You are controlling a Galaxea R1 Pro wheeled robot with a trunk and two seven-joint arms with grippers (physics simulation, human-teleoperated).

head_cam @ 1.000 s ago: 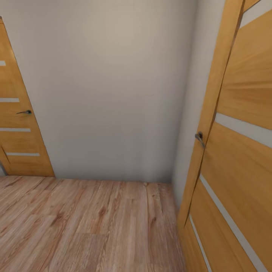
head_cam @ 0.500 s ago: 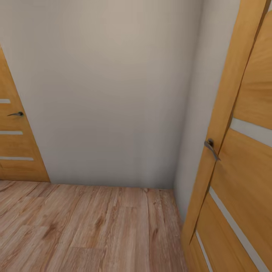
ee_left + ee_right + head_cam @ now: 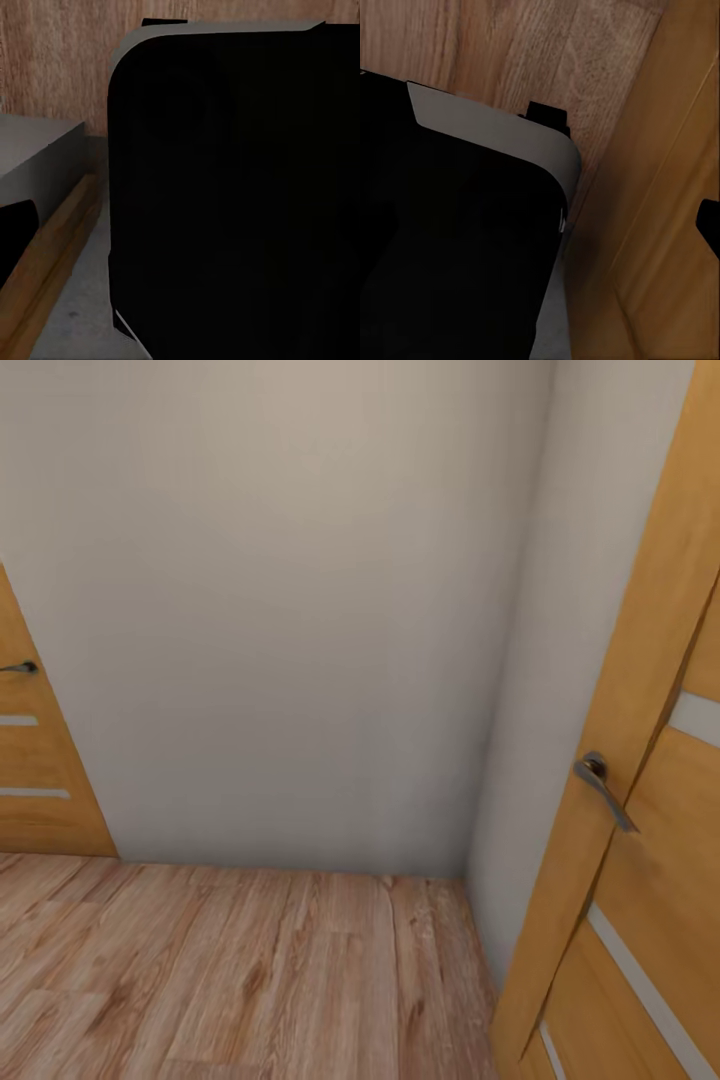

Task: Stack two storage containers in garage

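The two storage containers are out of view, and so is the garage with its concrete floor. I am in a narrow passage with a light wood plank floor point(image 3: 250, 970), facing a plain pale wall point(image 3: 280, 620). In the left wrist view a large black rounded body point(image 3: 232, 195) of the robot sits over the planks. A dark tip point(image 3: 15, 225) shows at the frame's edge. The right wrist view has the same black body point(image 3: 450, 240), and a dark tip point(image 3: 709, 225) against a wooden door.
An orange-brown wooden door point(image 3: 640, 860) with a metal lever handle point(image 3: 603, 785) stands close on the right. A second such door point(image 3: 30, 780) with its handle point(image 3: 18, 668) is at the far left. The wall corner point(image 3: 480, 870) lies ahead right.
The whole picture has shifted, so the camera has moved. The wall is nearer, the left door has slid towards the left edge, and the right door's handle sits further right and lower.
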